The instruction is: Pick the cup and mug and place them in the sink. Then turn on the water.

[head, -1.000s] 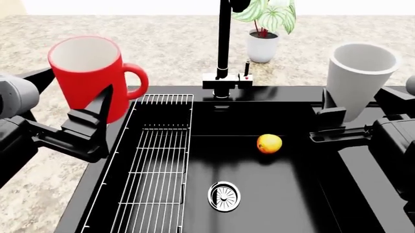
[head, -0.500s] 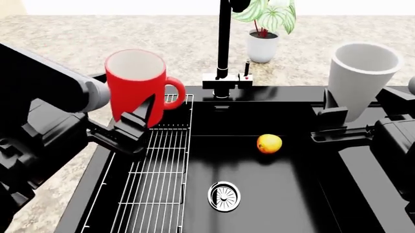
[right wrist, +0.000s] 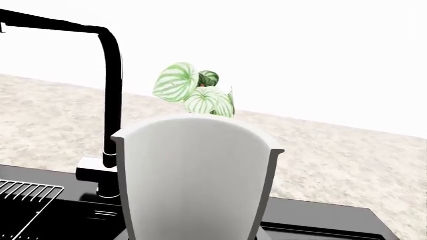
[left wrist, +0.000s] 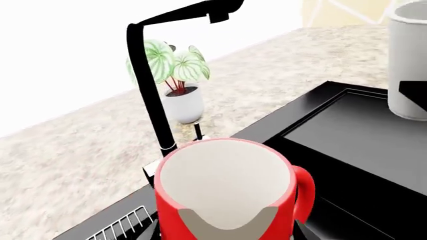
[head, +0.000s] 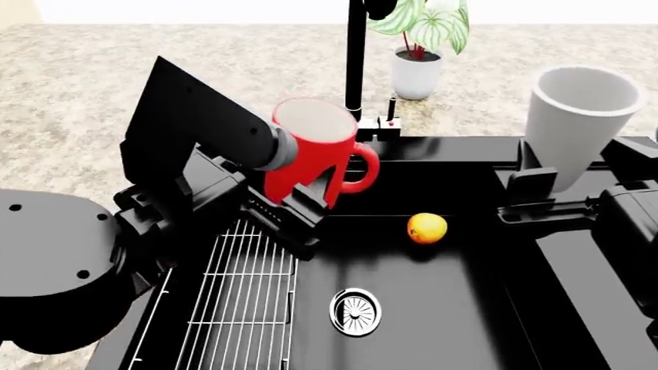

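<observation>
This is a kitchen, rendered in a simulator. A large black sink (head: 432, 308) is set into a speckled beige stone surface (head: 103, 92). Inside the sink lie a silver wire rack (head: 242, 308) and a round chrome drain (head: 356, 311). A tall black faucet (head: 356, 62) rises at the sink's back edge, and just behind it stands a potted plant (head: 417, 46) in a white pot.

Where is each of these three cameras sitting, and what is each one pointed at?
Head view: on the robot's head, looking down into the sink; both arms show, the left gripper holding the mug, the right gripper holding the cup.
Left wrist view: by the left gripper, looking over the mug toward the faucet.
Right wrist view: by the right gripper, behind the cup.
All three share the faucet and potted plant.
</observation>
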### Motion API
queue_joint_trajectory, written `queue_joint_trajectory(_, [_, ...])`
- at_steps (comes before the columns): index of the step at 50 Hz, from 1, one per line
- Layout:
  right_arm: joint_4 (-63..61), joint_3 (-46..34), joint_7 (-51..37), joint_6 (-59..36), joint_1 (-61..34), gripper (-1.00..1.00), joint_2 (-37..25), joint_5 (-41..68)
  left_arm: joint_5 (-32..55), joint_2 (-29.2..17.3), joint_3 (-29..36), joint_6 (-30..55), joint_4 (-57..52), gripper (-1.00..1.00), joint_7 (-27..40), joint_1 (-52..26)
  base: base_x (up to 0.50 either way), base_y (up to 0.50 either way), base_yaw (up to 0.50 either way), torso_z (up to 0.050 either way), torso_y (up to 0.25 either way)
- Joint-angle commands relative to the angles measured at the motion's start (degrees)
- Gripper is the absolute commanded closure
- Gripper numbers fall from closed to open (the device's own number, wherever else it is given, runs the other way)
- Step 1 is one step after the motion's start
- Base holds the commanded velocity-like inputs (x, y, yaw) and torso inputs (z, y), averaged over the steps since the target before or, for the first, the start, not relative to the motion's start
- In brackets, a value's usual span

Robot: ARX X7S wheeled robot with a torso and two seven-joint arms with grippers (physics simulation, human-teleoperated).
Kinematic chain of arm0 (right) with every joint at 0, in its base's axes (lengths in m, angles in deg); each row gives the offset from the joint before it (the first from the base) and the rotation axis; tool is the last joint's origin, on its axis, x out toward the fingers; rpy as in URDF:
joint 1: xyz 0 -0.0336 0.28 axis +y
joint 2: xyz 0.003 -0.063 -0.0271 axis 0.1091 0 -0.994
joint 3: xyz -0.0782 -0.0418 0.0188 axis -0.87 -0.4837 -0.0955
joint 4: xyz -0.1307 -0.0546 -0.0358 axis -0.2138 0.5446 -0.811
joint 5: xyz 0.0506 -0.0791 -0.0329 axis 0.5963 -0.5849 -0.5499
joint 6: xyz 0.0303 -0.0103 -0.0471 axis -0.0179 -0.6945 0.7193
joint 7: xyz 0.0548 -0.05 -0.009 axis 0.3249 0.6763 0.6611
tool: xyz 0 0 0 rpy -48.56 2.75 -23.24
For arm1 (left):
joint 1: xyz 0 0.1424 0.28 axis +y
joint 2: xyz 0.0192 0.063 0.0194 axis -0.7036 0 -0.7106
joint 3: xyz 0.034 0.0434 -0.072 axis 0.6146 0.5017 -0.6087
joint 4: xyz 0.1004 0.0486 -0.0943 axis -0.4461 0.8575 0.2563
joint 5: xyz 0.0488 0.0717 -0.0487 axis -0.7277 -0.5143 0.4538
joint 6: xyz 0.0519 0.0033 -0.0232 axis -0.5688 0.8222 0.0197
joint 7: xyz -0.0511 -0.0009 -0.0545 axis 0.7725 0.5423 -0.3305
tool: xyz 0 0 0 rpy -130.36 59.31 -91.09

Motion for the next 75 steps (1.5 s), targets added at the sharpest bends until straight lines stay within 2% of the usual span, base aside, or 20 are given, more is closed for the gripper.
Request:
queue_joint_trajectory(1, [-0.25,1.32,0.63,0.11,0.41,1.00,-0.60,-0.76,-2.15,6.92,3.98,-0.16,3.21,1.00,-0.99,-1.95,0.00,0.00,0.00,0.000,0.000])
queue_joint_trajectory(28, [-0.98,3.55,0.98,1.51,2.00,1.00,-2.38,0.07,-6.84,20.08,14.09,1.57,14.22,1.00,-4.93,-5.30,0.00,0.00,0.00,0.000,0.001])
queue_joint_trajectory(43, [-1.69,7.46,2.94,3.47,8.09,1.00,-3.53,-1.95,-15.96,26.10,23.61,3.86,25.01,1.00,-11.24,-8.31,0.00,0.00,0.00,0.000,0.001])
queue_joint_trajectory(59, [-1.71,10.15,4.57,4.47,12.12,1.00,-3.99,-3.66,-25.32,30.57,33.63,2.23,31.59,1.00,-17.16,-8.13,0.00,0.00,0.00,0.001,0.001])
queue_joint_trajectory(75, [-1.62,12.83,6.41,5.41,16.37,1.00,-3.91,-5.45,-26.95,34.24,39.85,2.28,33.12,1.00,-17.95,-7.16,0.00,0.00,0.00,0.000,0.001])
